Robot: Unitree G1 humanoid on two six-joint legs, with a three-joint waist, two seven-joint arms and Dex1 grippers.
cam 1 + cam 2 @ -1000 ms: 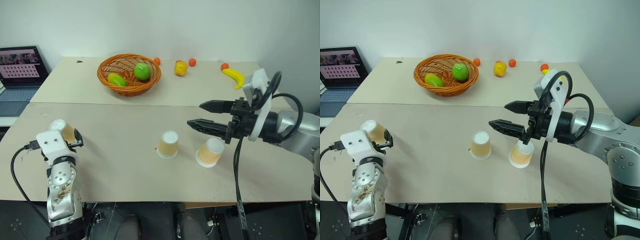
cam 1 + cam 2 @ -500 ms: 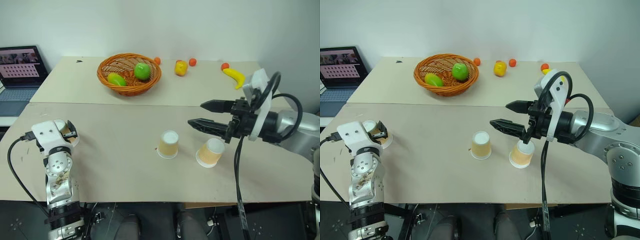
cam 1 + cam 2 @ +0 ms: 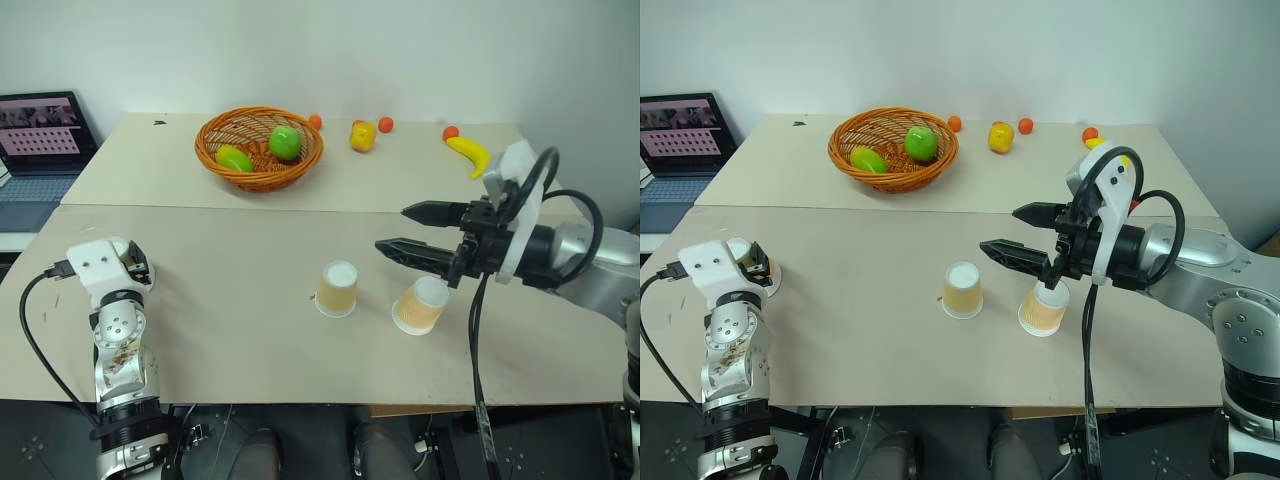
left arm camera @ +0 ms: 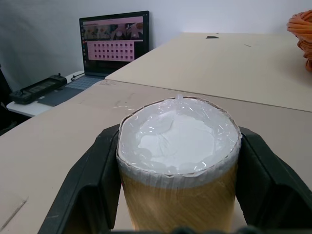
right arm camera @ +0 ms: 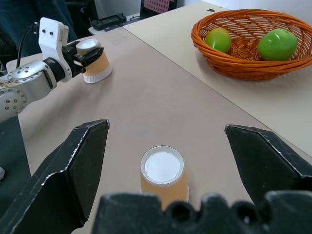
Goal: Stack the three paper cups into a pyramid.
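While fruit sits far back – basket (image 3: 258,150), banana (image 3: 467,153) – table (image 3: 230,320) centre holds two paper cups.

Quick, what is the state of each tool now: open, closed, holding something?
Left tool: closed on a paper cup standing upside down on the table.
Right tool: open, holding nothing.

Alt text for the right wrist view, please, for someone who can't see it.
An upside-down paper cup stands on the table between the open right gripper. Farther off, the left gripper grips another cup; a basket holds green fruit.
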